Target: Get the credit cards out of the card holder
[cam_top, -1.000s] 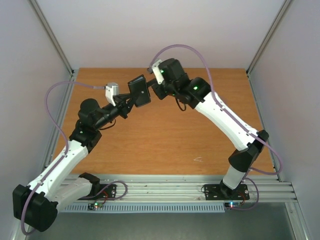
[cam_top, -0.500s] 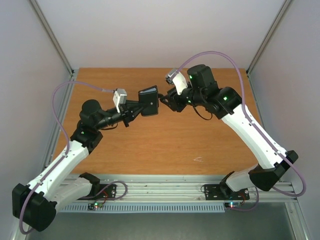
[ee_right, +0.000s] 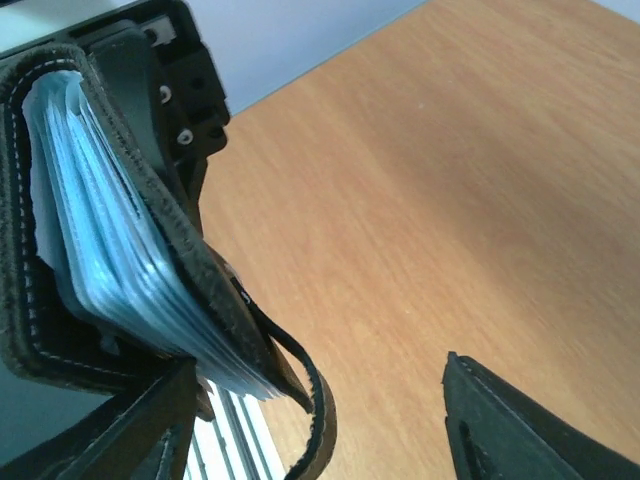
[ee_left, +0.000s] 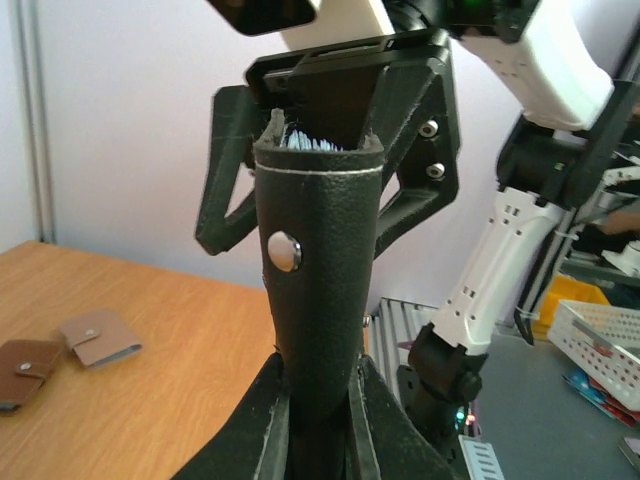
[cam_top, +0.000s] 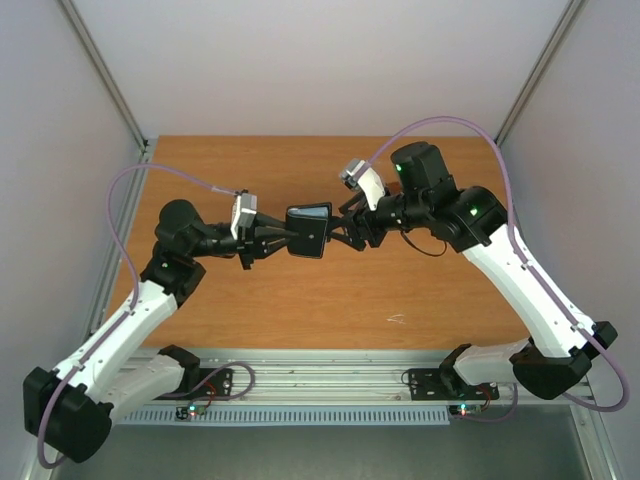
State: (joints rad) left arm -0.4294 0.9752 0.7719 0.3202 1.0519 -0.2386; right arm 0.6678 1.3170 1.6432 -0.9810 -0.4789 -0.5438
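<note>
The black card holder hangs in the air over the middle of the table, with my left gripper shut on its lower end. Its silver snap faces the left wrist camera. My right gripper is open at the holder's far, open end. In the right wrist view the holder shows its light blue sleeves and its tab hangs loose. The holder lies against one right finger; the other finger stands well apart. The credit cards are hidden inside the sleeves.
A dark brown wallet and a tan-pink wallet lie on the wooden table, seen in the left wrist view. Grey walls close the table in on three sides. A white basket stands off the table.
My left arm has carried the card holder right and nearer, to the table's middle. My right gripper followed it, opened, and now stands at the holder's open end.
</note>
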